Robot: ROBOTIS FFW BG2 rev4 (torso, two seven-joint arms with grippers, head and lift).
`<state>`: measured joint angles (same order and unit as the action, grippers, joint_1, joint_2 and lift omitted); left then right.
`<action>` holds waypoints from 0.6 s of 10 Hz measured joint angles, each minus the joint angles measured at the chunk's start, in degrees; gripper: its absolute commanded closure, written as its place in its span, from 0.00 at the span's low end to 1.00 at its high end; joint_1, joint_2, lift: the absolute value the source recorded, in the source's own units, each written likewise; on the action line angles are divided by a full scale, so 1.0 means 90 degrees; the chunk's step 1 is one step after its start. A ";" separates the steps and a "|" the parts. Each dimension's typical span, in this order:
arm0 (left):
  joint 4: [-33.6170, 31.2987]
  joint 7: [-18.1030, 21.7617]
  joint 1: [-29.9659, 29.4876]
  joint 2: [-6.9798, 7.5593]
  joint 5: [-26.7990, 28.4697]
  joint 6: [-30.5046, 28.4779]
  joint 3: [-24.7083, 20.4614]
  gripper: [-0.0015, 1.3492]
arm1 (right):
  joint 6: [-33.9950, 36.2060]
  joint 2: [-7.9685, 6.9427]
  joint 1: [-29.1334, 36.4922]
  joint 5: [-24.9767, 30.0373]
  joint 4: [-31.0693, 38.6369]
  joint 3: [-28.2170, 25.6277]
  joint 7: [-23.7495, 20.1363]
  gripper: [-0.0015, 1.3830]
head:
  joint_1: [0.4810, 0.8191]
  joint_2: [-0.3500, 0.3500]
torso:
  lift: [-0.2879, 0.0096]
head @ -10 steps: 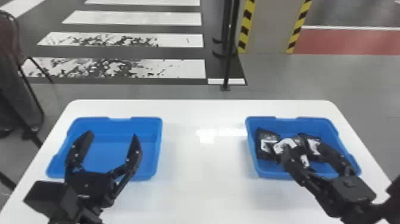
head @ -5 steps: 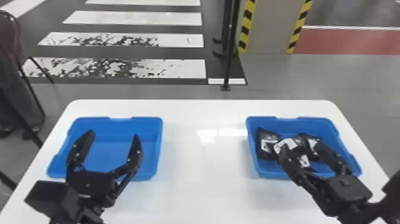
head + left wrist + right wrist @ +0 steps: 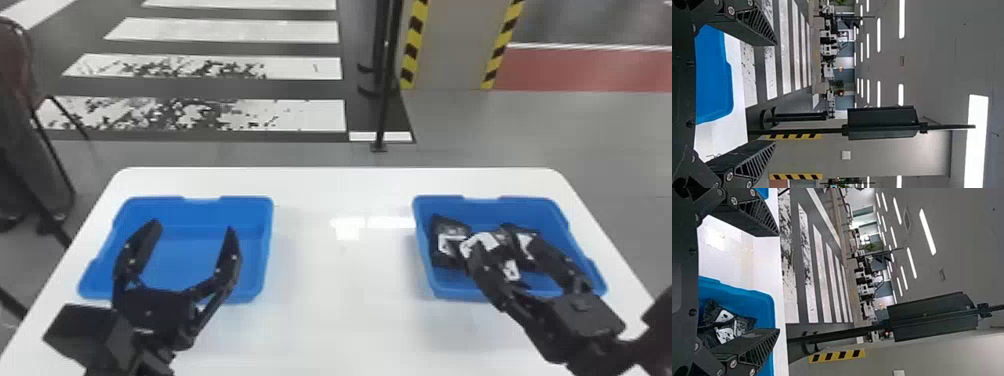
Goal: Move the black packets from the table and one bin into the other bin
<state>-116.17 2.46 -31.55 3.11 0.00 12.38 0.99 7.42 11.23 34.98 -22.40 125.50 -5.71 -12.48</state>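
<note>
Left gripper (image 3: 193, 224), right gripper (image 3: 501, 242): both wide;
Bin (image 3: 460, 291), frame right: holds my black packets (image 3: 445, 250); probably finished (bar retreating);

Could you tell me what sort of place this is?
Probably an indoor robotics workshop or test hall: a crosswalk is laid on the floor, long ceiling lights hang overhead, and robot arms stand over a white table.

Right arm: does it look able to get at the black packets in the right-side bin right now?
Probably yes: right end effector is open with nothing between its fingers, seemingly above the bin, and no lid covers the black packets. Height above them is unclear.
</note>
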 measured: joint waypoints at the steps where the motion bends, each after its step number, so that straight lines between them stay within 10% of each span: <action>1: -0.0005 0.0000 -0.0009 -0.0003 0.0000 0.0000 -0.0010 0.11 | -0.0010 0.0001 0.0006 0.0001 0.0005 0.0000 0.0000 0.12 | 0.63 0.47 | 0.60; 6: -0.0017 0.0000 -0.0070 -0.0015 -0.0020 -0.0072 -0.0046 0.11 | -0.0029 0.0011 0.0066 0.0013 0.0094 -0.0012 0.0000 0.12 | 0.63 0.48 | 0.60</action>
<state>-116.32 2.46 -32.18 2.98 -0.18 11.73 0.58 7.17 11.34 35.57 -22.29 126.35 -5.82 -12.48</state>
